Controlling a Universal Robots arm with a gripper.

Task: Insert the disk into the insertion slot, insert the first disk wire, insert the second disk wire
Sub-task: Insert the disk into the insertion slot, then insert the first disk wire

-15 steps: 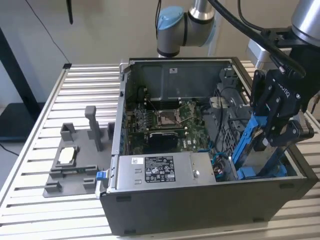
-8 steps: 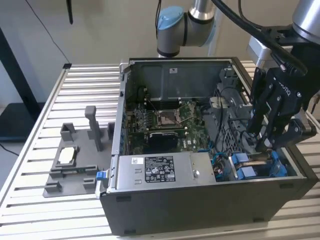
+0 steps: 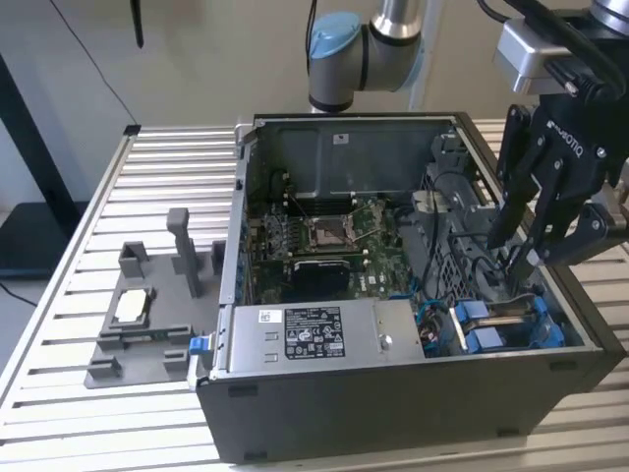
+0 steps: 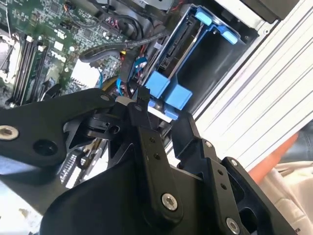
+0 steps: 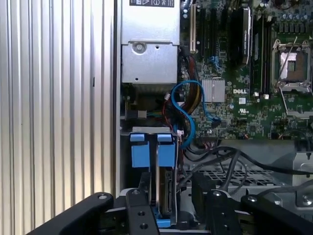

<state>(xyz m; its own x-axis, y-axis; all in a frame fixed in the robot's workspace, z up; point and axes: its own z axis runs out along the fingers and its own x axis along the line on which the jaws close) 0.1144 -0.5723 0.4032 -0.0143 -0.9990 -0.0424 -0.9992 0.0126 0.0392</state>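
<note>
Disk (image 5: 166, 193): stands on edge in the slot (image 3: 511, 329), in its blue carrier, at the case corner on the exterior view's right. Blue tabs (image 5: 151, 152) at the slot's mouth. Whether the disk is fully home, I cannot tell.

My gripper (image 5: 172, 182): directly over the slot, fingers pointing down into it. Part open, one finger each side of the disk's edge with a gap on both sides as the first wrist view shows it. I judge nothing is gripped.

Around it: a blue cable (image 5: 188, 112) loops just beside the slot, with a bundle of coloured wires by it. Black cables (image 5: 220, 161) cross the perforated floor near my outer finger. The supply box (image 5: 149, 54) sits next along the case wall, the board (image 5: 244, 98) beyond.

Risks, as I judge them:
- The cable loop is close. A sideways drift of my fingers could hook it and drag it.
- Squeezing the blue tabs might unlatch the carrier and lift the disk.
- Tight walls. A tilted descent could jam a finger against the cage.
- Wire ends are hidden among the bundle, so a wrong pick is likely.
</note>
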